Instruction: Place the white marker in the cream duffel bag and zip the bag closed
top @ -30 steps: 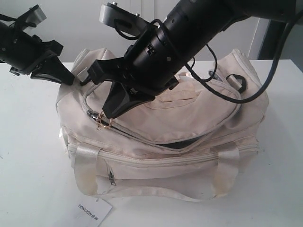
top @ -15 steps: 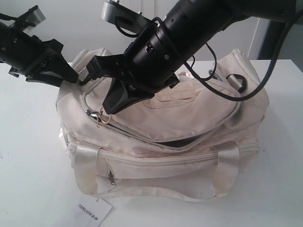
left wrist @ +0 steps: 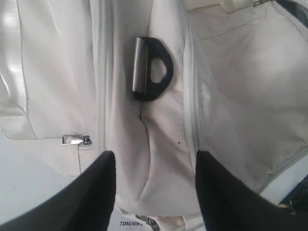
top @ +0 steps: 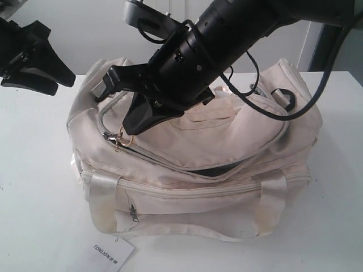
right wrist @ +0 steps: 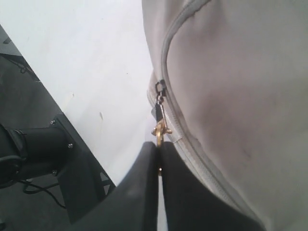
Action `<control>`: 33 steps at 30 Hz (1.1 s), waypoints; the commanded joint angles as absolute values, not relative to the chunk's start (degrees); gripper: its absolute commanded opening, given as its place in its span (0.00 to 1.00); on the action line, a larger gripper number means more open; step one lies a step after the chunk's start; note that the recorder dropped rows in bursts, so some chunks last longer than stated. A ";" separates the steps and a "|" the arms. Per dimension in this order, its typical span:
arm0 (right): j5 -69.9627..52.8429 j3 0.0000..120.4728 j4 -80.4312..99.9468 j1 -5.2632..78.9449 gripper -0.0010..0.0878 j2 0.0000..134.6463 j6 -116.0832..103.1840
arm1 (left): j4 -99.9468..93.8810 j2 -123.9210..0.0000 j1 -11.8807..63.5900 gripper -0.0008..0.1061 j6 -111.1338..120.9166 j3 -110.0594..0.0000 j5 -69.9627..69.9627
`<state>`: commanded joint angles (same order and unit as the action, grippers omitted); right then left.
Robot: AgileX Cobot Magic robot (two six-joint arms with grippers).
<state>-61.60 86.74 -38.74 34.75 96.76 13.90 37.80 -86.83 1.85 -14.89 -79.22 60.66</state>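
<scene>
- The large soft cream fabric duffel bag (top: 227, 141) sits in the middle of the white table (top: 34, 198), its long front side facing 6 o'clock in the exterior view.
- The white marker cannot be made out in any view.
- The bag's curved top zip is not fully shut: a dark gap (top: 218, 170) shows along its front run, towards 5 o'clock of the lid.
- The small gold ring zip pull (top: 123, 141) hangs at the 9 o'clock end of the lid.
- The black right hand (top: 128, 128) reaches across from 1 o'clock. Its fingers are pressed together, pinching the gold ring zip pull (right wrist: 159, 131).
- A shiny cream strap handle (top: 105, 198) loops down the front, with a small silver pocket zip tab (top: 134, 212) just beside it.
- A black D-shaped end ring (left wrist: 151, 70) lies flat on the bag's end in the left wrist view.
- The black left hand (top: 54, 84) hovers at 10 o'clock of the bag, off the fabric. Its fingers (left wrist: 96, 192) are spread apart around nothing.
- A white rectangular paper hang tag (top: 110, 252) lies on the table at 7 o'clock of the bag.
</scene>
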 joint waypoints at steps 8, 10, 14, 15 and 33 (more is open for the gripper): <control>-61.60 86.74 -38.74 34.75 0.01 96.76 12.78 | 38.89 -84.41 1.98 0.52 -14.91 -67.53 50.81; -61.60 86.74 -38.74 34.75 0.01 96.76 12.78 | 39.73 -84.41 1.98 0.52 -15.03 -65.53 48.04; -61.47 86.74 -38.74 34.75 0.01 96.76 12.79 | 47.38 -84.63 1.98 0.52 -19.98 -62.77 45.71; -61.47 86.74 -38.74 34.75 0.01 96.76 12.79 | 48.68 -84.74 2.12 0.52 -21.25 -62.17 45.45; -61.59 86.74 -38.74 34.75 0.01 96.76 12.79 | 48.97 -84.74 4.12 0.52 -25.91 -55.23 37.02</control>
<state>-61.59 86.74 -38.74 34.75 96.76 12.79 48.97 -84.74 4.12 -25.91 -55.23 37.02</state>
